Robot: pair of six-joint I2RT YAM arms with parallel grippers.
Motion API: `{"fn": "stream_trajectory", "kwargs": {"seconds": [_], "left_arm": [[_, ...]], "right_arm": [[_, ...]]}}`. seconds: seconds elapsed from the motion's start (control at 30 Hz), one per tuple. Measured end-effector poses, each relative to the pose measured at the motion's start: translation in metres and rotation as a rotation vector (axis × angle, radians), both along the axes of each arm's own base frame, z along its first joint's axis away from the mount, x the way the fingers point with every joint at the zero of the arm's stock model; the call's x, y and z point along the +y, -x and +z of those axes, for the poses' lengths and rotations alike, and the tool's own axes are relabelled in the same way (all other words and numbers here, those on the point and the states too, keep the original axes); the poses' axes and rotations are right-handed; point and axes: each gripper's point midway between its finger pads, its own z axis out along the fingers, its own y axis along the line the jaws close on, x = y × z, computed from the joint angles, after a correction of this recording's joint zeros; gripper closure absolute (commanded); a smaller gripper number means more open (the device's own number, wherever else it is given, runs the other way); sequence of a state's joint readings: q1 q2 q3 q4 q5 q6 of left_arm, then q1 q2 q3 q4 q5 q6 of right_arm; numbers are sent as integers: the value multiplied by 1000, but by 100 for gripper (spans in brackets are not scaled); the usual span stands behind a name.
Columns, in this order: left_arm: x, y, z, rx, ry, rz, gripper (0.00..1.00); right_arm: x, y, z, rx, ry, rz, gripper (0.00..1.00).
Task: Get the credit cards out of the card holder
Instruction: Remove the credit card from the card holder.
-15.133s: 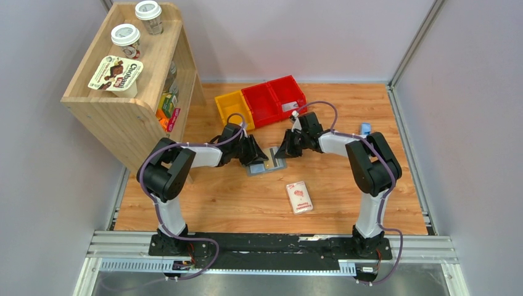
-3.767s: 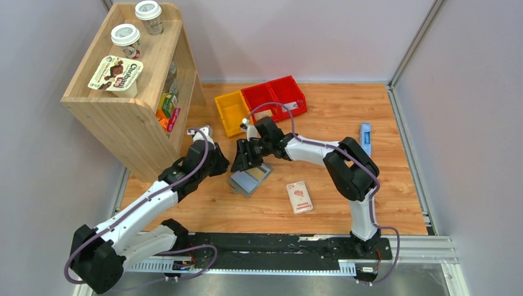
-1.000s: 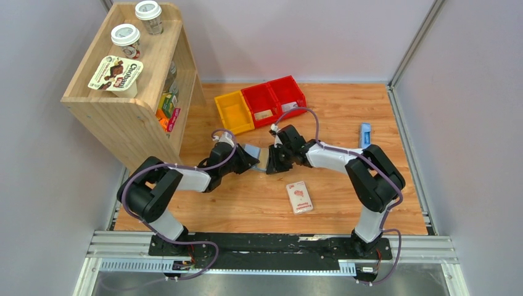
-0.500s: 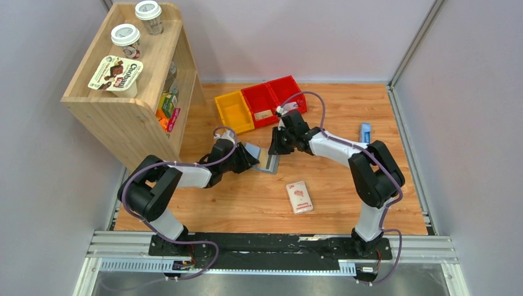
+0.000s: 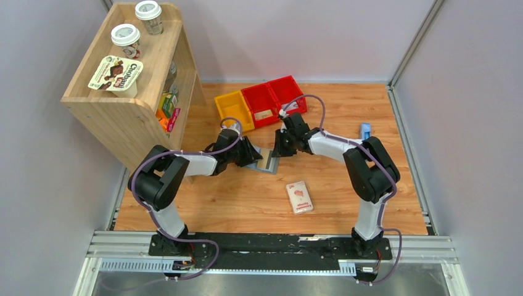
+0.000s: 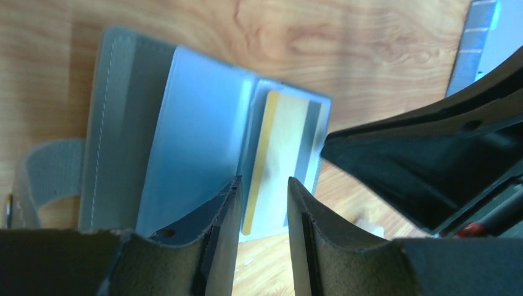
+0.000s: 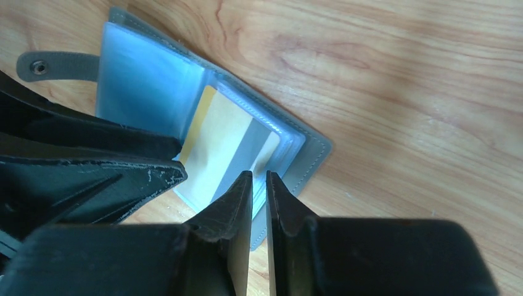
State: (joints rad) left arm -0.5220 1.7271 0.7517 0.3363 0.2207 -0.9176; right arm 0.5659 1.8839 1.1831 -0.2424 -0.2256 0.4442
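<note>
Top external view, left to right. Left arm: base at the near edge, elbow link raised, forearm laid low and reaching right. Left gripper: at the left side of the card holder, near the middle of the counter. Right arm: elbow high on the right, forearm stretched left. Right gripper: at the holder's far right side, close to the left gripper.

Left wrist view only:
- Left gripper: fingers apart, clear gap, nothing clamped.
- Card holder: open and flat, pale blue pockets up, grey strap at lower left.
- Credit card: tan with a grey stripe, seated in the right-hand pocket, seen beyond the gap.
- Right gripper: dark bulk just beside the holder's right edge.

Right wrist view only:
- Right gripper: fingers almost together, only a thin slit, tips over the card pocket's near edge. Pinching anything or not: cannot tell.
- Card holder: snap tab with stud at upper left.
- Credit card: inside its pocket.
- Left gripper: black, overlapping the holder's near left part.

Surface and room: wood-grain counter. Wooden shelf unit at far left, with two lidded cups and a dessert pot on top. Yellow bin and red bins at the far centre. White-and-pink packet near centre-right. Small blue object at the right edge. Grey walls on three sides.
</note>
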Motion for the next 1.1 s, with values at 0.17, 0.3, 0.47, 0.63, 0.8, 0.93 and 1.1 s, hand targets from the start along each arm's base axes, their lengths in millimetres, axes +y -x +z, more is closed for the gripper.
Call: {"fn": "stream_trajectory", "kwargs": {"seconds": [0.17, 0.3, 0.47, 0.63, 0.8, 0.93, 1.1], "left_arm": [[0, 13, -10, 54, 21, -8, 59], [0, 23, -12, 81, 71, 10, 59], [-1, 32, -11, 103, 98, 19, 59], [2, 32, -4, 94, 95, 40, 58], [5, 29, -1, 83, 88, 62, 59], [6, 30, -3, 93, 82, 65, 59], [5, 27, -9, 112, 88, 71, 61]], "right_arm": [[-3, 0, -1, 6, -2, -3, 82], [-1, 2, -1, 11, -13, 6, 82], [3, 2, 2, 6, -34, 22, 81], [6, 4, 3, 9, -56, 40, 81], [8, 11, -1, 24, -72, 57, 82], [7, 18, -8, 38, -89, 65, 82], [8, 18, -10, 24, -112, 71, 82]]}}
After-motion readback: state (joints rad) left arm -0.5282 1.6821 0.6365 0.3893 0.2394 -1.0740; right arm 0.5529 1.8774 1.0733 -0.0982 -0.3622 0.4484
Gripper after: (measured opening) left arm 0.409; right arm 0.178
